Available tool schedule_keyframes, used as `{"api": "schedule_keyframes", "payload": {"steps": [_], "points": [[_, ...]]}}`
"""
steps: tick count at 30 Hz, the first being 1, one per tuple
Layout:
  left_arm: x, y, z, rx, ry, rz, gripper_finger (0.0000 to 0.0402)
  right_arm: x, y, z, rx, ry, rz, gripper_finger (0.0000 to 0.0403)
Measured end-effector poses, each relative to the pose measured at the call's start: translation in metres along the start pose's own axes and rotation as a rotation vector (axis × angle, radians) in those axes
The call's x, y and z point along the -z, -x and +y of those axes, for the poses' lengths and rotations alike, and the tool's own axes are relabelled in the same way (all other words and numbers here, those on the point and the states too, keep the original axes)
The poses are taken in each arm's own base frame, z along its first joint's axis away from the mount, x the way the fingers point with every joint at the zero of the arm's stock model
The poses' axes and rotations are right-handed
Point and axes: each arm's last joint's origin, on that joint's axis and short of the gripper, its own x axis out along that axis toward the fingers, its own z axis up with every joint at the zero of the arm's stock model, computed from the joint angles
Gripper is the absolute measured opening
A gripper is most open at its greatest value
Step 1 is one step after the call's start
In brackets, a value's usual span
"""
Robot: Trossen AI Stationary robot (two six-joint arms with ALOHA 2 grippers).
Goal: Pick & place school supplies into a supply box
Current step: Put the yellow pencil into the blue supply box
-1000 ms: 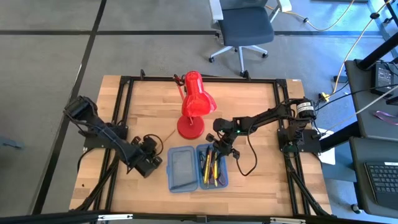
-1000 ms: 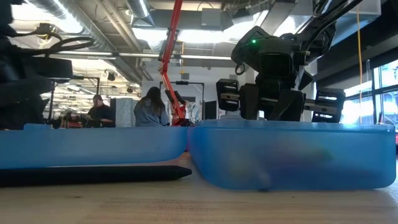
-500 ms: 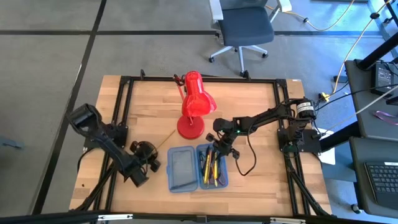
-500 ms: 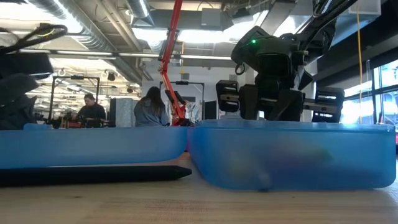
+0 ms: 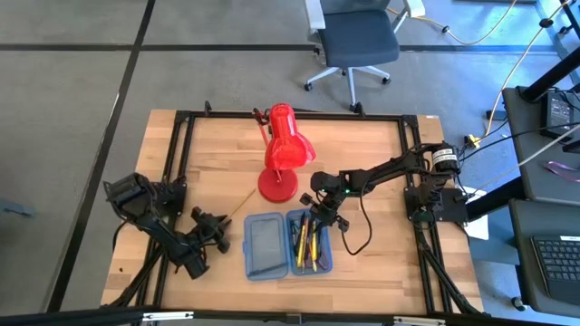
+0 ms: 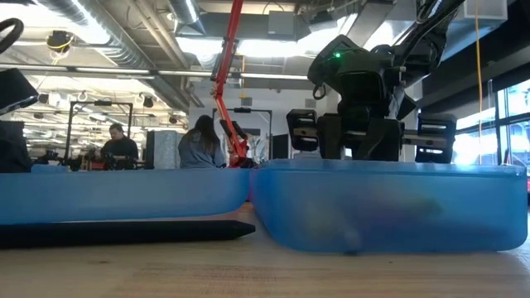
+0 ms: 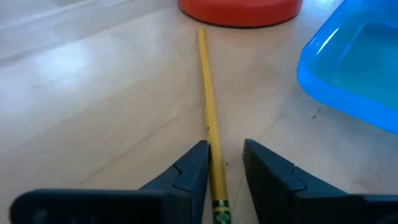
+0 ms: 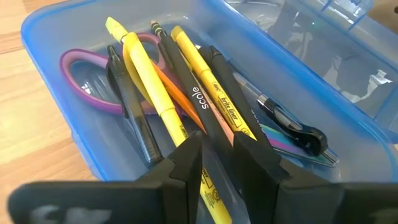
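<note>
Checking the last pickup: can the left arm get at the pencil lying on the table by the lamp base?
Probably yes. The left hand already straddles the pencil, fingers open on either side, with bare table around it and nothing across it.

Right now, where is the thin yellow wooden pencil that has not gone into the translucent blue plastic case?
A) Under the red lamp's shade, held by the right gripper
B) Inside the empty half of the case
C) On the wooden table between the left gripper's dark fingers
C: the left wrist view shows the yellow pencil lying on the table, its end between the left gripper's open fingers, outside the blue case.
</note>
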Motion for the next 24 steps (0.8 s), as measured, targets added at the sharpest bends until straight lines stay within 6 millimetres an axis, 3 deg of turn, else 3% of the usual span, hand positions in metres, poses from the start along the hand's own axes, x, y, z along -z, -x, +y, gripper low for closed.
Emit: {"api": "schedule_keyframes", "payload": {"steps": [11, 24], "points": [[0.000, -0.001, 0.000, -0.003, -0.024, -0.004, 0.0013, 0.000, 0.000, 0.000, -0.001, 0.002, -0.006, 0.0097], [-0.007, 0.003, 0.000, -0.005, 0.012, 0.020, 0.0008, -0.013, 0.010, -0.002, 0.027, -0.068, -0.034, 0.0097]]}}
